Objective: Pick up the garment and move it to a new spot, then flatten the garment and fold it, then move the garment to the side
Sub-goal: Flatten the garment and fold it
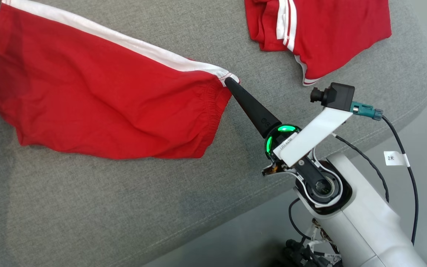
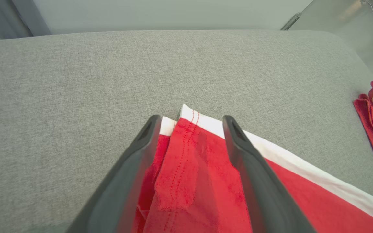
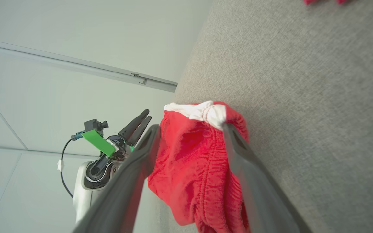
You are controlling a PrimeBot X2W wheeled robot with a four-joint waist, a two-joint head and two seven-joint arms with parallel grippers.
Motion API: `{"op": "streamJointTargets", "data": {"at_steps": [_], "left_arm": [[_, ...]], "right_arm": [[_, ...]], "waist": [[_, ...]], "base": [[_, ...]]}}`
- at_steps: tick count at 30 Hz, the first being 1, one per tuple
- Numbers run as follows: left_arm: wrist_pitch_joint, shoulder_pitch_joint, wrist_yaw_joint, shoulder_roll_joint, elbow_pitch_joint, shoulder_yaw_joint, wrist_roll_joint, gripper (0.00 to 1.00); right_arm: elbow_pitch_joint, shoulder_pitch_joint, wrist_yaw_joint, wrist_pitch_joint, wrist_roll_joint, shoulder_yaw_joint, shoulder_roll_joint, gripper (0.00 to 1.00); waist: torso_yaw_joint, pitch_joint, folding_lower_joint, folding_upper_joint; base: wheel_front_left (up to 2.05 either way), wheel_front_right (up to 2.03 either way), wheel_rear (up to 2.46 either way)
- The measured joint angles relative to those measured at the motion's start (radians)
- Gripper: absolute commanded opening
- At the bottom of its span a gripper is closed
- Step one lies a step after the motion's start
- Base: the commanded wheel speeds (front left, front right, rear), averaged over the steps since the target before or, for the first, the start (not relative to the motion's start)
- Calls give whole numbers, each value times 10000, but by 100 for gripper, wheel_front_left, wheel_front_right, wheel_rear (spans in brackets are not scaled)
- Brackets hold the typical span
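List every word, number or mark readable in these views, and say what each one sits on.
"2米": on the small white tag wrapped around the thin black cable.
Printed strip on the white camera bracket: too blurred to read.
Red garment with white stripe: no readable text.

Our right arm sits at 5 o'clock in the head view, wrist bent, and the right tool points off toward 10 o'clock, fingers stacked edge-on from up there. On its own wrist cam we see them spread wide though. Left tool same deal, fingers wide apart, parked way out at 10 o'clock.
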Motion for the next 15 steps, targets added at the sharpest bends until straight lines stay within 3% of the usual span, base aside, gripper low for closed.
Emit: {"op": "streamJointTargets", "data": {"at_steps": [8, 15], "left_arm": [[-825, -13, -2, 4, 637, 109, 527, 100], [-1839, 101, -393, -203, 711, 117, 543, 100]], "right_arm": [[236, 176, -23, -600, -686, -73, -96, 100], [240, 397, -8, -1613, -2345, -301, -1012, 100]], "waist": [[108, -488, 0, 0], [253, -970, 0, 0]], "base": [[0, 0, 0], [0, 0, 0]]}}
